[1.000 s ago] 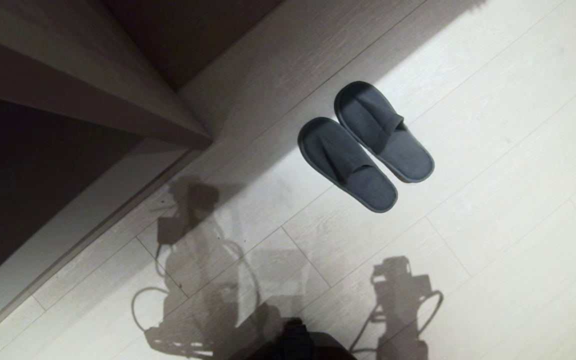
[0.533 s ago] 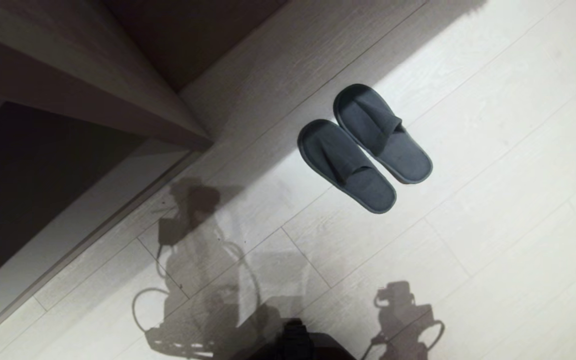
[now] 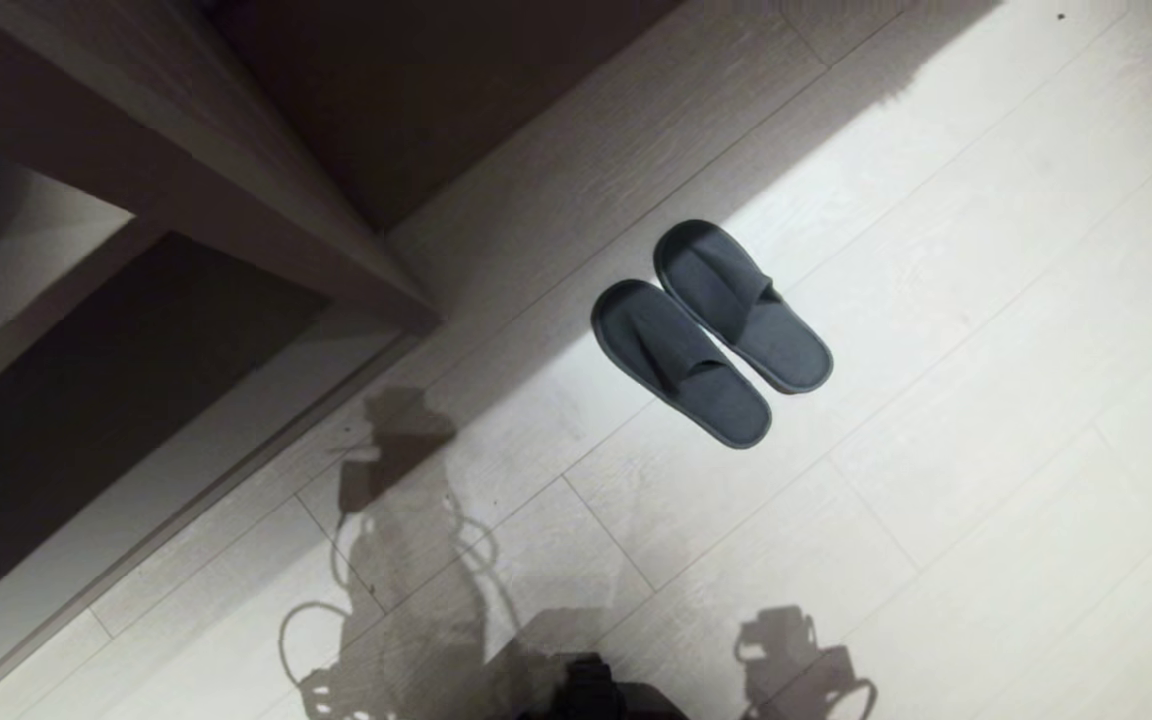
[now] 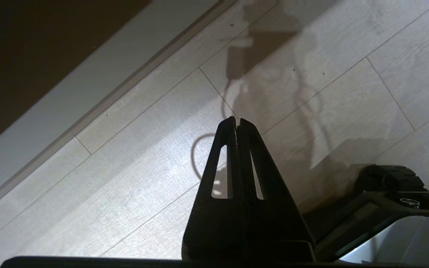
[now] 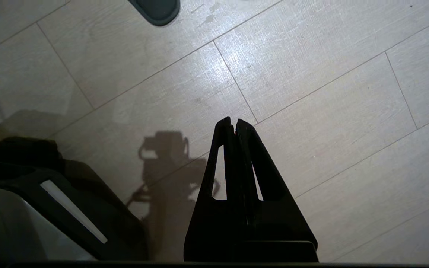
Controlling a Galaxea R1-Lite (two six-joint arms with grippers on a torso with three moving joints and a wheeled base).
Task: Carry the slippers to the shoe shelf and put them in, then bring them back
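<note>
The two dark grey-blue slippers lie side by side on the pale plank floor, one (image 3: 681, 362) beside the other (image 3: 741, 305), toes toward the shoe shelf. The shoe shelf (image 3: 236, 200) fills the upper left: a taupe wood-grain panel over a dark opening and a pale base board (image 3: 186, 470). Neither arm is in the head view; only their shadows fall on the floor. My left gripper (image 4: 237, 121) hangs shut and empty over the floor beside the base board (image 4: 88, 85). My right gripper (image 5: 234, 122) is shut and empty, with one slipper's heel (image 5: 156, 8) well beyond its tips.
My dark base (image 3: 591, 690) shows at the bottom edge and beside each gripper (image 4: 385, 178) (image 5: 32, 175). Open plank floor (image 3: 986, 400) stretches to the right of the slippers. A paler shelf surface (image 3: 26, 260) shows at far left.
The head camera has moved: the slippers now sit lower and smaller in the picture and more of the shelf shows at left. The slippers lie as before. The right arm's shadow slid toward the bottom edge.
</note>
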